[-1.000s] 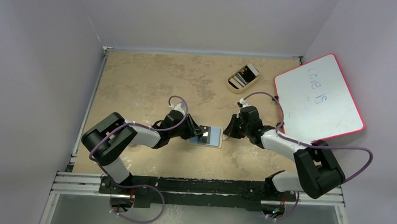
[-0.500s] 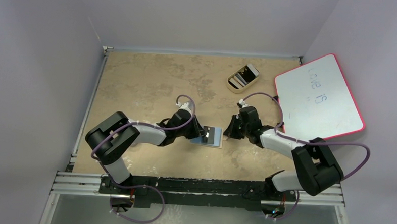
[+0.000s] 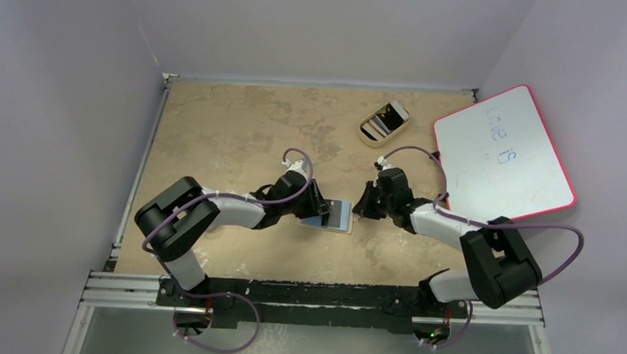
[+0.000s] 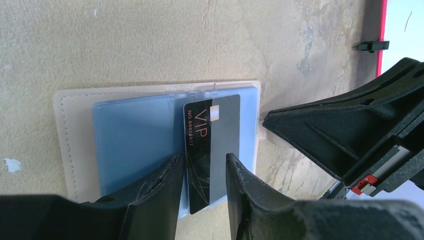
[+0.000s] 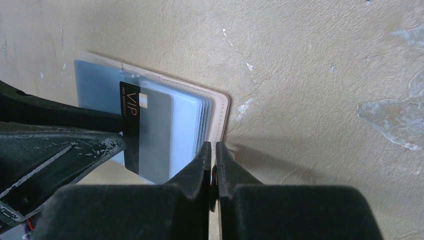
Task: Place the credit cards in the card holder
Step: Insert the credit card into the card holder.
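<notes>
The mottled tan desk point(image 3: 217, 125) carries the card holder point(image 3: 339, 217), spread open near its middle. A tan oval tray point(image 3: 383, 122) sits toward the far edge, and a red-rimmed whiteboard point(image 3: 503, 153) lies at the right, seemingly overhanging that side.

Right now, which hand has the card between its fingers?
The left hand: its fingers flank the VIP card; the right hand is shut beside the card holder.

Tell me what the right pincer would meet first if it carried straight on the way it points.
The tan edge of the card holder, just ahead of the shut right pincer; contact is hard to judge.
</notes>
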### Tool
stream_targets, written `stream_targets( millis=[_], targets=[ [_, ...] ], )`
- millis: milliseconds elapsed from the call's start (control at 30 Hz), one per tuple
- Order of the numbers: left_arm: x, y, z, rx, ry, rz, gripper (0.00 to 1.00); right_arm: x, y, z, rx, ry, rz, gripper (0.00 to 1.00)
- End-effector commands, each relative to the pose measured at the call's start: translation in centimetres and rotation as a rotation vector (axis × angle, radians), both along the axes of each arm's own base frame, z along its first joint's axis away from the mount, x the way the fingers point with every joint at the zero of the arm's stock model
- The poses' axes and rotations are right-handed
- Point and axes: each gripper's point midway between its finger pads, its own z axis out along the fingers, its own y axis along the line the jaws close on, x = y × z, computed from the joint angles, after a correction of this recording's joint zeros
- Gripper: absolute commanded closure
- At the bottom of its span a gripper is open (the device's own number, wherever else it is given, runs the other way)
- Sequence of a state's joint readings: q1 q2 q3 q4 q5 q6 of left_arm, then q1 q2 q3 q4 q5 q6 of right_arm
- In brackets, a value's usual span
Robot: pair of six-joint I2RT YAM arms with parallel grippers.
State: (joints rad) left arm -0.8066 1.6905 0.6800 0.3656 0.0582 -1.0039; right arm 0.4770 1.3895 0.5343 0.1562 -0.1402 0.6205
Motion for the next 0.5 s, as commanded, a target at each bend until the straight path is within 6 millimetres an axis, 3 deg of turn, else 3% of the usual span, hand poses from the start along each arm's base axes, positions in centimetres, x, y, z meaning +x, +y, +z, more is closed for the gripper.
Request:
stream_targets(
  millis=[0,267,467],
  targets=[
    [1.0,-0.3,1.9,-0.001,-0.05,0.019,0.63,0.6,0.0,0.9,-0.002,-0.045,-0.005,0.99],
    [0.9,-1.1,1.1,-0.021,-0.034,0.0,0.62,0.7,0.1,1.1,0.002,-0.052,0.001,0.99],
    [0.8,-2.5,2.3,-0.043,-0.056,-0.039,0.68,0.9,0.2,0.9,0.006,-0.053,-0.001,1.0]
  ],
)
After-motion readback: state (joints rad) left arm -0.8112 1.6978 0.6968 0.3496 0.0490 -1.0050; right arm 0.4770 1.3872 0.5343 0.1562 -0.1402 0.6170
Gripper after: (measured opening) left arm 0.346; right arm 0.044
